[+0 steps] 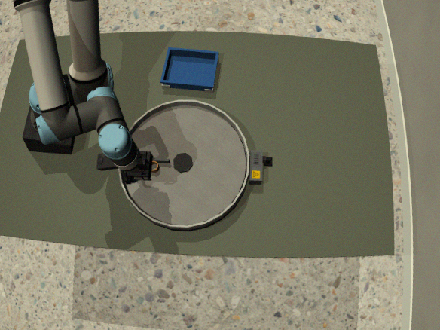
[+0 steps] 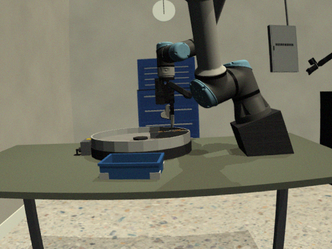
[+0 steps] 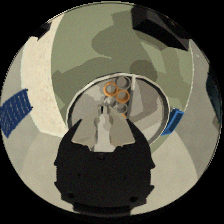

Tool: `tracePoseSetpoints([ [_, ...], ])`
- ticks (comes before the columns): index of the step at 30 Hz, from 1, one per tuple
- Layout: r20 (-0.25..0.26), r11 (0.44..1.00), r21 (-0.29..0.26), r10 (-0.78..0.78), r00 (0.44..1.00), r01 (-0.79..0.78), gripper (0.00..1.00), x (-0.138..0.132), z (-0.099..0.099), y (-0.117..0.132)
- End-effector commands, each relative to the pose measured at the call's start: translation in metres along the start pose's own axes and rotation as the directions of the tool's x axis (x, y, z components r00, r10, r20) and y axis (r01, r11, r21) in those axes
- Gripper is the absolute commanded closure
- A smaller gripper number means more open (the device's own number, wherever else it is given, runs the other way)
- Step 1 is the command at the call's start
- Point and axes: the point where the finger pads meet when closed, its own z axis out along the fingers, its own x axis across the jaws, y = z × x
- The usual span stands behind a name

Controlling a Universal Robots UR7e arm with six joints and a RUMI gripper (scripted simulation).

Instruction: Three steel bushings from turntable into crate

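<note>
Bushings: small cluster of short rings lying flat, bores up, on the turntable point(image 1: 211, 188), just ahead of the closed fingertips, not touching them from what the wrist view shows. Two orange bushings point(image 3: 116, 92) side by side, touching, farther from the fingers. Grey steel bushings point(image 3: 120, 105) around them, closer to the tips and beyond; exact count hard to tell. From above only one orange ring point(image 1: 155, 166) peeks out beside the fingers.

Crate point(image 1: 190, 69): blue, shallow, rectangular, open top, nothing inside, well away from the fingers, off the turntable.
</note>
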Motion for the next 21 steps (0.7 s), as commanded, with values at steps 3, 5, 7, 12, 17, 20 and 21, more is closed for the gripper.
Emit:
tracePoseSetpoints([
  [3, 0.002, 1.000, 0.000, 0.000, 1.000, 0.000, 0.94, -0.0008, 0.0020, 0.0006],
  [5, 0.002, 1.000, 0.000, 0.000, 1.000, 0.000, 0.94, -0.0008, 0.0020, 0.0006],
  [7, 0.002, 1.000, 0.000, 0.000, 1.000, 0.000, 0.94, -0.0008, 0.0020, 0.0006],
  [12, 0.002, 1.000, 0.000, 0.000, 1.000, 0.000, 0.94, -0.0008, 0.0020, 0.0006],
  [17, 0.002, 1.000, 0.000, 0.000, 1.000, 0.000, 0.94, -0.0008, 0.0020, 0.0006],
  [20, 0.002, 1.000, 0.000, 0.000, 1.000, 0.000, 0.94, -0.0008, 0.0020, 0.0006],
  [21, 0.002, 1.000, 0.000, 0.000, 1.000, 0.000, 0.94, -0.0008, 0.0020, 0.0006],
])
